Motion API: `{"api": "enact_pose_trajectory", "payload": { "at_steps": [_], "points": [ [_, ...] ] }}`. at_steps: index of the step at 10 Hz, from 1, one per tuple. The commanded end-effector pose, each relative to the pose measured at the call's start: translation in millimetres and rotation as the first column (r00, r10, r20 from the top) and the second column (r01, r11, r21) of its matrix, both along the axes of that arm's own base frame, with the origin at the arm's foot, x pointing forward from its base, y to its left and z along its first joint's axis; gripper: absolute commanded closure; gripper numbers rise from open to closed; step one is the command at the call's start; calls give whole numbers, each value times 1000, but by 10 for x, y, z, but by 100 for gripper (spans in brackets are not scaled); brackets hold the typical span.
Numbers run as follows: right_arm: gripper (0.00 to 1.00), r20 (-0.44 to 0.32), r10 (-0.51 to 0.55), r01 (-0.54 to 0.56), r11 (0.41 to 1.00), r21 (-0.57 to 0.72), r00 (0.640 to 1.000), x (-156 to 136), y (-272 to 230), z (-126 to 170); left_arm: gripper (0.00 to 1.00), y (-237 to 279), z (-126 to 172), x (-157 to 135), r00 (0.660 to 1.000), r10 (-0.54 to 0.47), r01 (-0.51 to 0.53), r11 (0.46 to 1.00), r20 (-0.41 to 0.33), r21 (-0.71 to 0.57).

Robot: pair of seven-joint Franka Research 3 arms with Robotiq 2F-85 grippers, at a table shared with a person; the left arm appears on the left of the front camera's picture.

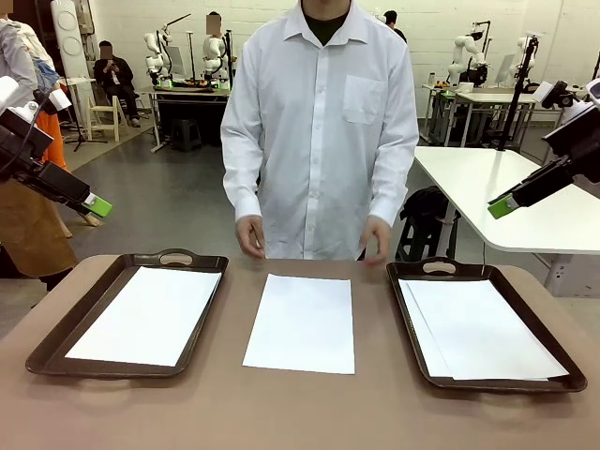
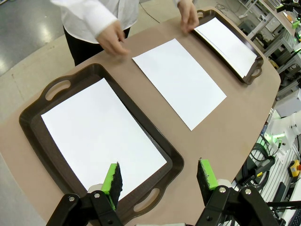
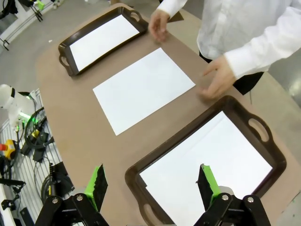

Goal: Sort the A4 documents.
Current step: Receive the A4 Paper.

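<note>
One A4 document (image 1: 300,323) lies flat in the middle of the brown table, also seen in the left wrist view (image 2: 181,80) and the right wrist view (image 3: 143,88). Another white sheet (image 1: 145,314) lies in the left dark brown tray (image 1: 56,349). The right tray (image 1: 511,382) holds a small stack of sheets (image 1: 478,328), slightly fanned. My left gripper (image 2: 160,176) hangs open, high above the left tray's near end. My right gripper (image 3: 153,181) hangs open, high above the right tray. In the front view both grippers (image 1: 94,204) (image 1: 504,206) are raised at the picture's sides.
A person in a white shirt stands at the far side, with both hands (image 1: 251,234) (image 1: 377,239) in the air at the table's far edge beyond the middle sheet. A white table (image 1: 487,187) stands behind at the right. Bare tabletop runs between the trays and along the near edge.
</note>
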State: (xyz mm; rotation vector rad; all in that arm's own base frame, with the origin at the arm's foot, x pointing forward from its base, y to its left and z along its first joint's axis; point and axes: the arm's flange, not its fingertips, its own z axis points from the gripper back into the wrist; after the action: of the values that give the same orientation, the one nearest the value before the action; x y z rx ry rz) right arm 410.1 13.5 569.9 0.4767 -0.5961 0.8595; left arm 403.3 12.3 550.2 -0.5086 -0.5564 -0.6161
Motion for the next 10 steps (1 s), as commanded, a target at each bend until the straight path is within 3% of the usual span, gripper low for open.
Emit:
{"api": "enact_pose_trajectory", "payload": {
  "at_steps": [1,10],
  "points": [
    [0,1,13,-13,1000,24,1000,10,3,-7,17,9,-14,-8,1000,-12,12,1000,12,12],
    [0,1,13,-13,1000,24,1000,10,3,-7,17,9,-14,-8,1000,-12,12,1000,12,12]
  ]
}}
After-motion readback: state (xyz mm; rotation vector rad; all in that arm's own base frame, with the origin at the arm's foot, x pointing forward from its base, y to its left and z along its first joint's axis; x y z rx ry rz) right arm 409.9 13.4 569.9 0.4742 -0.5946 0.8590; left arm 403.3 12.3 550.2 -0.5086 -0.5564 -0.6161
